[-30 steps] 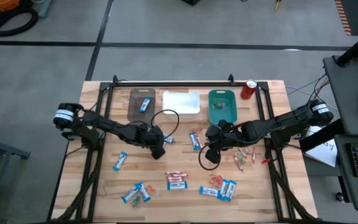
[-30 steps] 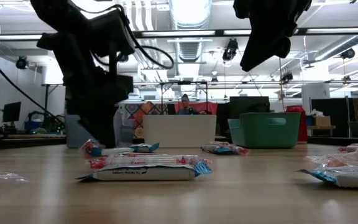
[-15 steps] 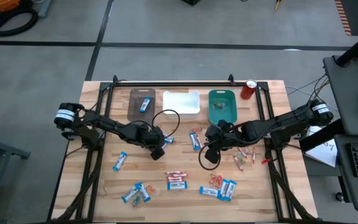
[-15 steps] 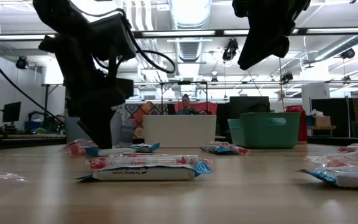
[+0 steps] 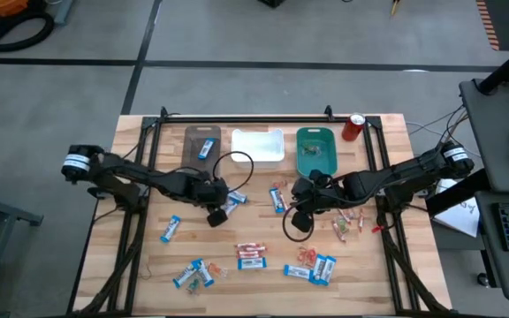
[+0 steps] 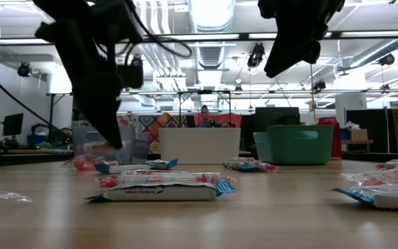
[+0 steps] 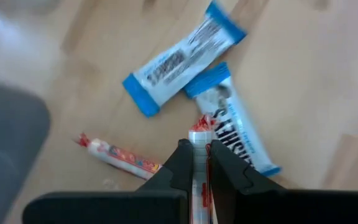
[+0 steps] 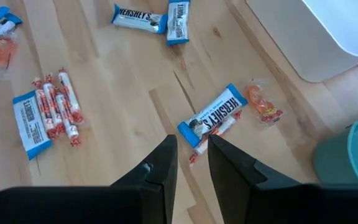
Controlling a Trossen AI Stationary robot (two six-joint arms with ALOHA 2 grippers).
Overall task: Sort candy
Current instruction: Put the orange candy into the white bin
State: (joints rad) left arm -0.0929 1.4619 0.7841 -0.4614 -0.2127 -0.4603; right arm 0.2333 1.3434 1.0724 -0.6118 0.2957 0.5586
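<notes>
Left gripper [image 7: 195, 163] is clamped on a red-and-white roll candy [image 7: 198, 155] — fingers pressed together with the wrapper pinched between the tips. In the left wrist view, two blue-and-white bars [image 7: 185, 57] lie just past the fingertips, touching each other at one end; the nearer one sits right beside the held piece. A second red-and-white roll [image 7: 118, 155] lies on the wood off to one side of the fingers, apart from the bars. From above, that gripper [image 5: 214, 212] is over the table [image 5: 387, 291] left of centre, with the bars just beside it.

Right gripper [image 8: 189, 158] hovers right of centre, fingers parted by a narrow gap, nothing between them. Just ahead of its tips: a blue-and-white bar [image 8: 213, 115] with a thin red-and-white piece tucked against it, and a small orange twisted piece [image 8: 263, 108] just beyond that. Further out from the fingers — a pair of bars [image 8: 157, 17] and a cluster of red-and-white rolls [image 8: 58, 107] next to another blue bar.

More candy is scattered along the near half of the table [image 5: 252, 255]. Grey bin [image 5: 202, 148] holds one blue bar; white bin [image 5: 257, 146] and teal bin [image 5: 316, 150] sit beside it.
</notes>
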